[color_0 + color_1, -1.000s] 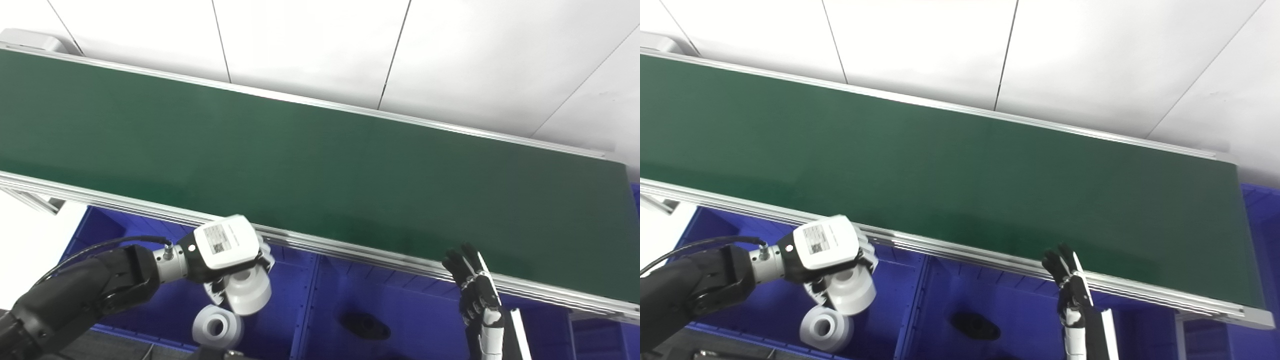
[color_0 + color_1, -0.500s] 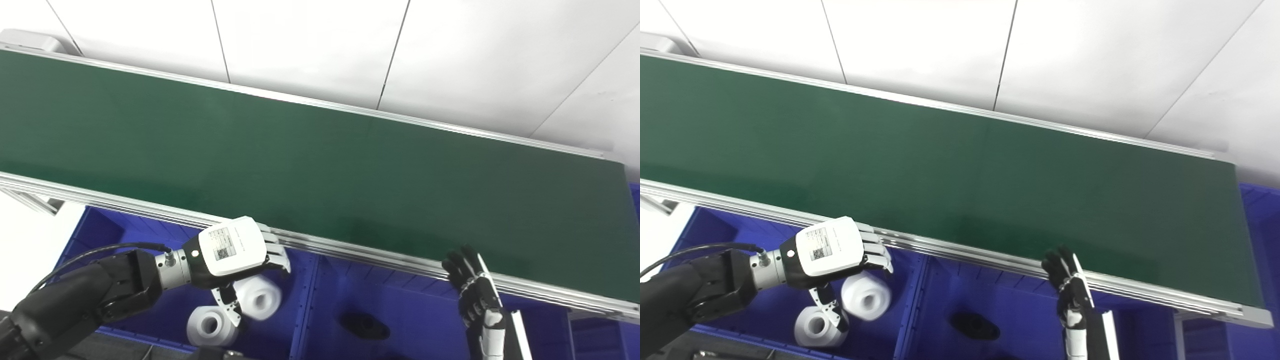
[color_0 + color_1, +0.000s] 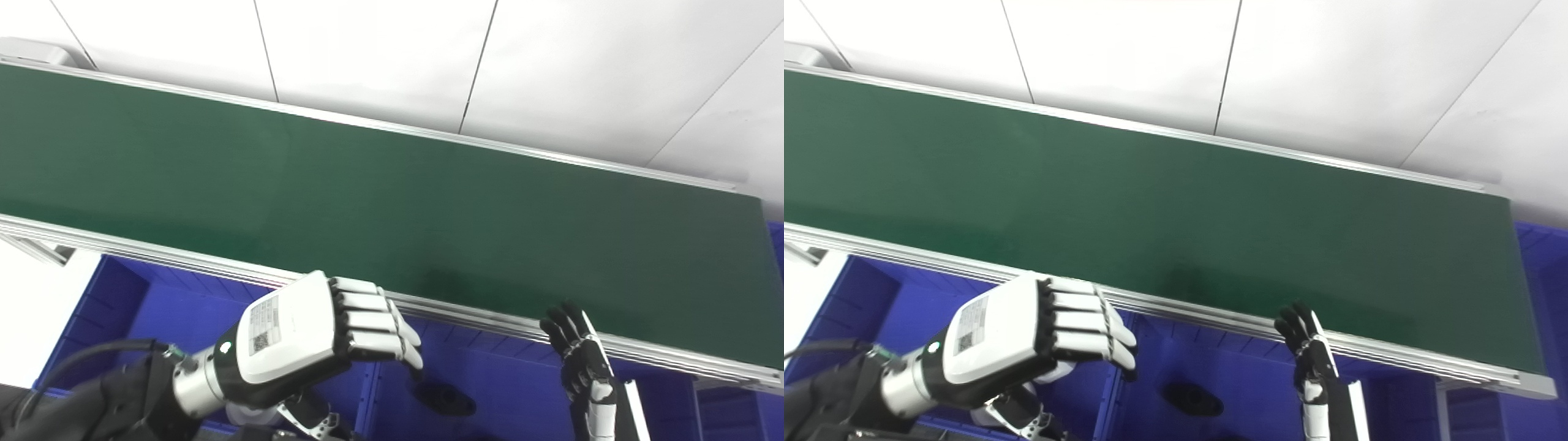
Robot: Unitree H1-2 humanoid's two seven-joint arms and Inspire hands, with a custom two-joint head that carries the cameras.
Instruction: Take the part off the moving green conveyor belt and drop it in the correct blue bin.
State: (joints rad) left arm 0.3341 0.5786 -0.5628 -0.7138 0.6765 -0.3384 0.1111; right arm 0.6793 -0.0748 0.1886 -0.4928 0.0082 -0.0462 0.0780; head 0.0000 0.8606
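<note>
The left robot hand (image 3: 306, 349) hangs empty, fingers spread, above the left bin (image 3: 165, 306). White parts (image 3: 1056, 372) lie under it, mostly hidden. The right robot hand (image 3: 579, 355) stands wide open beside the belt (image 3: 392, 202), empty.

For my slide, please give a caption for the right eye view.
Left hand open above the blue bin; right hand open beside the empty belt.
</note>
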